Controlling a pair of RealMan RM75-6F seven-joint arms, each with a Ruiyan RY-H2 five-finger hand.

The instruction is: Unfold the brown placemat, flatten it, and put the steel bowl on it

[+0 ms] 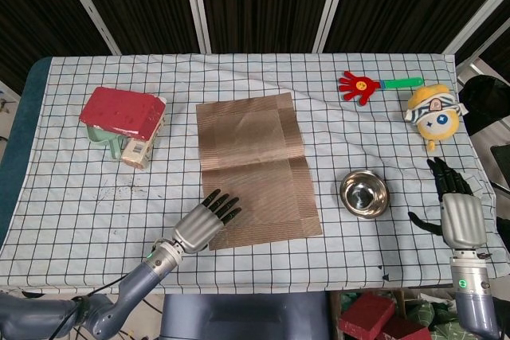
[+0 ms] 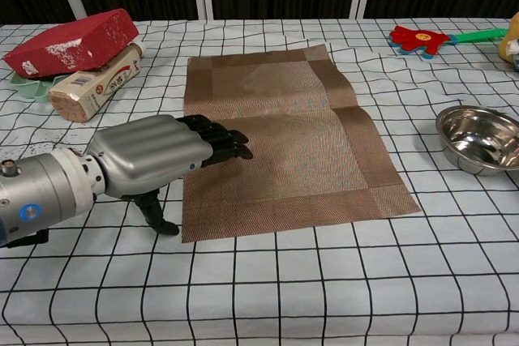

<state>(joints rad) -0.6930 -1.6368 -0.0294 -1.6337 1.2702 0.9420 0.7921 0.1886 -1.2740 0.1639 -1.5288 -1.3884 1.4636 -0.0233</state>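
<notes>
The brown placemat (image 1: pixel 255 163) (image 2: pixel 284 139) lies unfolded in the middle of the checked table, with a fold crease across its middle. My left hand (image 1: pixel 205 225) (image 2: pixel 162 157) is open at the mat's near left corner, palm down, its fingers stretched over the mat. The steel bowl (image 1: pixel 365 193) (image 2: pixel 480 138) stands on the cloth to the right of the mat, empty. My right hand (image 1: pixel 457 207) is open near the table's right edge, to the right of the bowl and apart from it; the chest view does not show it.
A red box (image 1: pixel 119 111) (image 2: pixel 73 40) lies on a green dish with a packet (image 1: pixel 139 147) (image 2: pixel 93 82) at the back left. A red hand-shaped clapper (image 1: pixel 373 84) (image 2: pixel 422 38) and a yellow plush toy (image 1: pixel 433 114) lie at the back right.
</notes>
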